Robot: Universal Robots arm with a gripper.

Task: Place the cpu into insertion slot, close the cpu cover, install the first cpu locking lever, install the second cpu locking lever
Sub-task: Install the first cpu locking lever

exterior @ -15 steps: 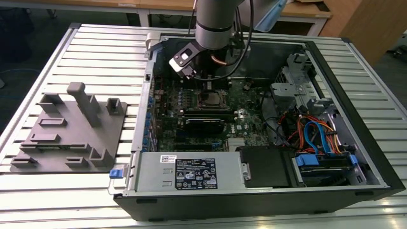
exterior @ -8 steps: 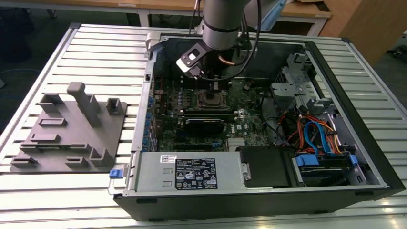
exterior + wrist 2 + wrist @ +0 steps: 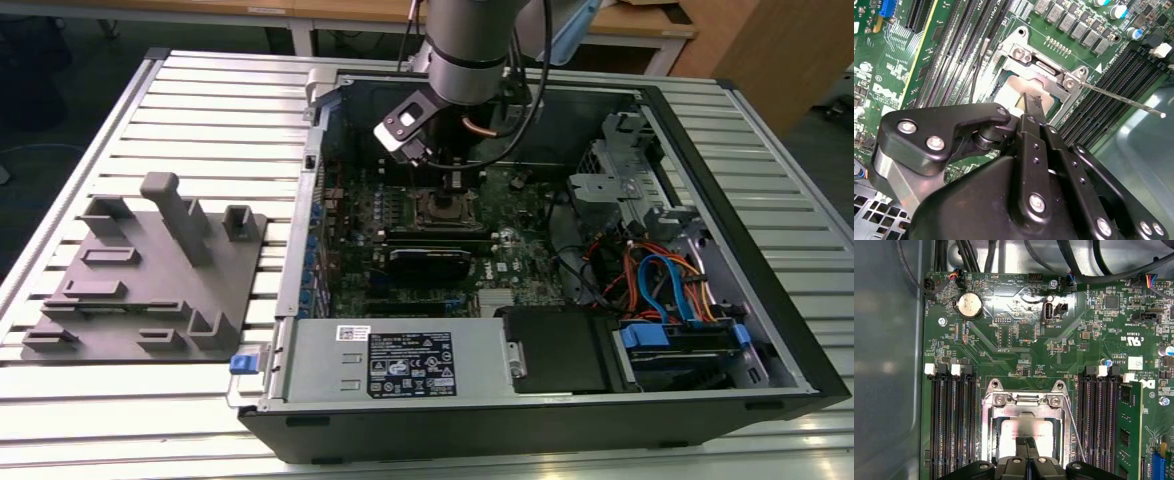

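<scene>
Silvery cpu cover (image 3: pixel 989 435) lay down around the cpu (image 3: pixel 1014 432); the gripper (image 3: pixel 1026 441), clenched on nothing, stood over it. We judged a straight, light press best, clear of the loose lever (image 3: pixel 1119 99).

exterior view overlooks the case (image 3: pixel 534 430); both wrist views hug the cpu cover (image 3: pixel 1024 406) (image 3: pixel 1036 62).

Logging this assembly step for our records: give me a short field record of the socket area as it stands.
cpu: lying inside the cover's window
cpu cover: down around the cpu
locking lever: one wire rod sticking out sideways from the cover, looks unlatched
gripper: shut, tips over the cpu's top
</scene>
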